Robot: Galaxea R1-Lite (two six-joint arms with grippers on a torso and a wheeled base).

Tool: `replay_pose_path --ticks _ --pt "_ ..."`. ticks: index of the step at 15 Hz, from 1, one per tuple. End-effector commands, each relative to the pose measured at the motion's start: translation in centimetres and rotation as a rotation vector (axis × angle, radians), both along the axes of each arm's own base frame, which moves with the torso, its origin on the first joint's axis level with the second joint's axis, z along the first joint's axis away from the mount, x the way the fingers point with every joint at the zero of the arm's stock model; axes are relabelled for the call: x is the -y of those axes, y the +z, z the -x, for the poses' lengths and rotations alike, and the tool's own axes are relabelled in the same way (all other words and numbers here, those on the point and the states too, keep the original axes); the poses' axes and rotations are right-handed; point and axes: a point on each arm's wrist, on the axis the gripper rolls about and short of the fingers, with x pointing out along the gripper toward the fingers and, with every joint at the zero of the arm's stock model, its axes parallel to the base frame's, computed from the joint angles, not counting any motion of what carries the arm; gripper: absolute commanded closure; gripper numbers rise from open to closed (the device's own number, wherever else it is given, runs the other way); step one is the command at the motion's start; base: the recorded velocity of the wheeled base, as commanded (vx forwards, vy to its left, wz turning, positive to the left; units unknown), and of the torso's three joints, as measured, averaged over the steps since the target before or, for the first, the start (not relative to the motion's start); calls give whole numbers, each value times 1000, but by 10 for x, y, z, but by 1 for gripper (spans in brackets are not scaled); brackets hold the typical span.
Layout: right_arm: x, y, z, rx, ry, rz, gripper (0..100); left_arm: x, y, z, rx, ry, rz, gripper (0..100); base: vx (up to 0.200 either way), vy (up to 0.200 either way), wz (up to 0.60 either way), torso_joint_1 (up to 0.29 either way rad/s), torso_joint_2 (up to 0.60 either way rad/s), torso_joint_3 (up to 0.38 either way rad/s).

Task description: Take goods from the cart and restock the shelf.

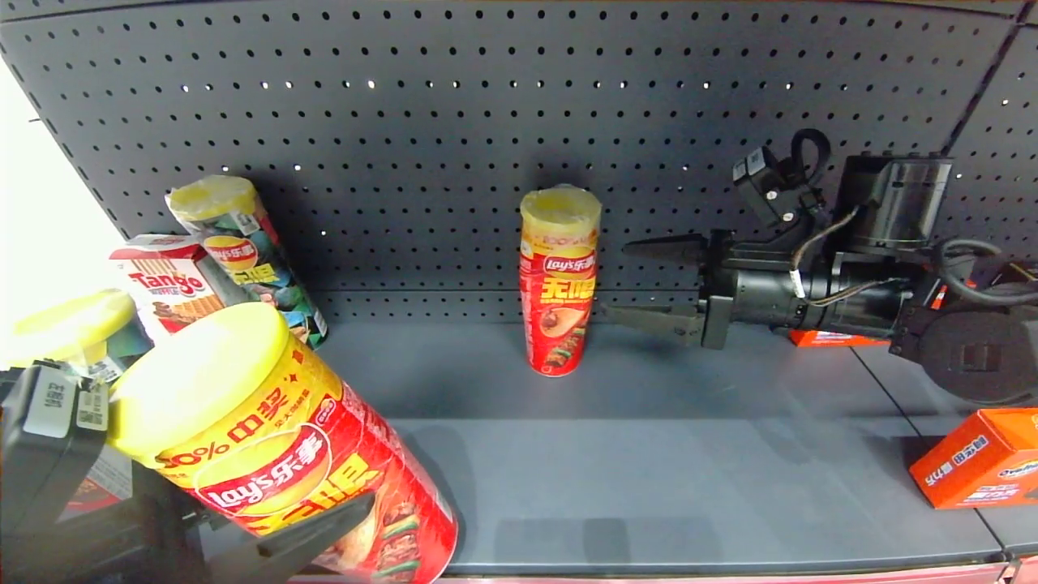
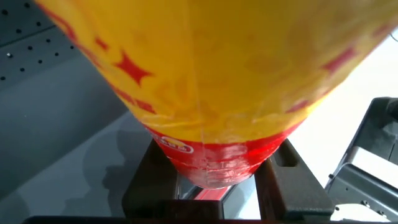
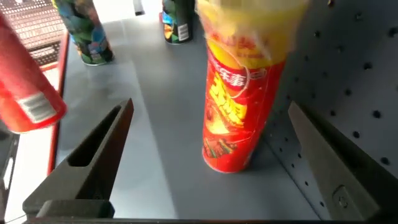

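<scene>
Centrally, a red chip can [image 1: 558, 284] stands upright on the shelf [image 1: 649, 454], against the pegboard. At its 3 o'clock the right pincer [image 1: 616, 280] is spread open, its tips just short of the can. The right wrist view shows the can framed in that gap. At 7 o'clock the left pincer [image 2: 221, 193] grips a tilted held can [image 1: 276, 438]; the left wrist view shows both fingers clamping its middle. Four cans in all, counting a leaning can [image 1: 243, 251] and an edge can [image 1: 69, 324] at 9 o'clock. One wafer box [image 1: 166, 288]; two orange boxes: near box [image 1: 977, 466], far box [image 1: 835, 337].
</scene>
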Motion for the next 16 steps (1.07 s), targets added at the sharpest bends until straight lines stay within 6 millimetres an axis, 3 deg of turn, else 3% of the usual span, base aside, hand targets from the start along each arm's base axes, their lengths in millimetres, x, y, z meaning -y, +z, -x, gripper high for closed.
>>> replay_pose_path --ticks 1,16 --pt "-7 -15 -13 -33 3 16 0 0 1 0 2 1 2 100 0 0 0 0 0 0" --pt "-21 -49 -60 -49 20 19 0 -5 -1 -3 -6 39 -1 100 0 0 0 0 0 0"
